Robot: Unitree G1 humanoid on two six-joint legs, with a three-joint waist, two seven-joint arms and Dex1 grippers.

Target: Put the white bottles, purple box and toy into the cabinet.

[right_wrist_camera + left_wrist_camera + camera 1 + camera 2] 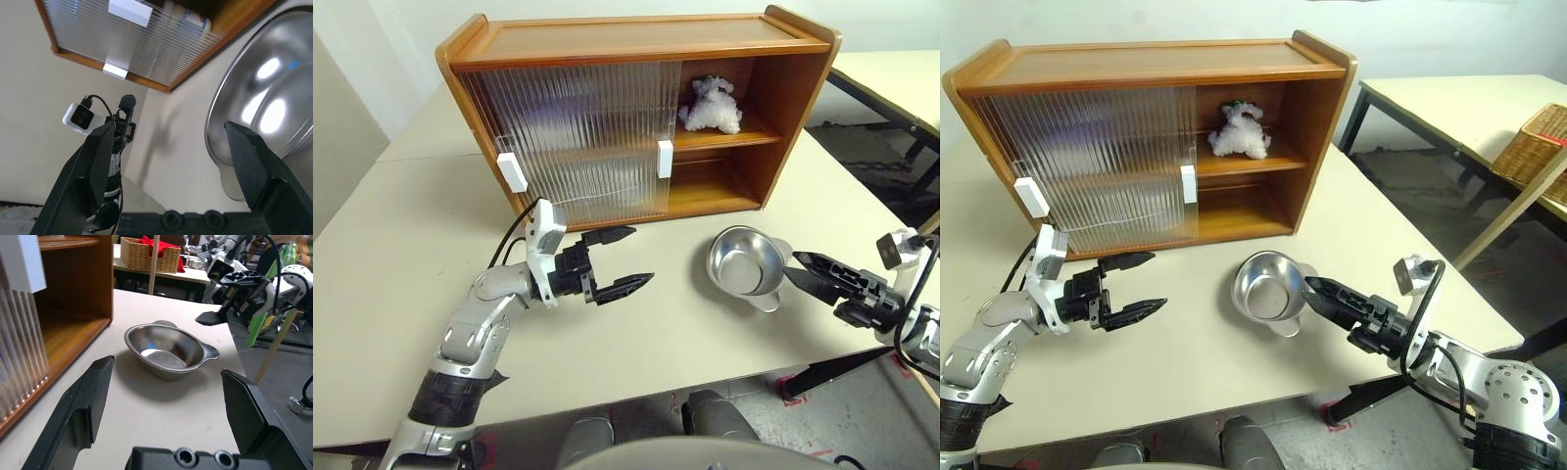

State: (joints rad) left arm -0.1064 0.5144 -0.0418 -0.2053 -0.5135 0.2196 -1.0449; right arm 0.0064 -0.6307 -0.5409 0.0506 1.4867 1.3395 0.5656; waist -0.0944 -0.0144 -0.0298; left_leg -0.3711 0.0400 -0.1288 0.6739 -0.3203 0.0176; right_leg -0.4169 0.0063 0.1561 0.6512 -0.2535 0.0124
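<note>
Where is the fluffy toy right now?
The toy sits on the upper shelf of the cabinet, in the open right part beside the sliding doors. The steel bowl is down on the table in front.

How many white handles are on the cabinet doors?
2: one handle at the left end of the doors, another handle near the middle, beside the open shelves. None seems hidden.

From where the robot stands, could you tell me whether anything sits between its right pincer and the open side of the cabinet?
Yes: the steel bowl lies on the table just ahead of the open right pincer, between it and the cabinet. Its open right compartments, with the toy on the upper shelf, lie beyond the bowl.
</note>
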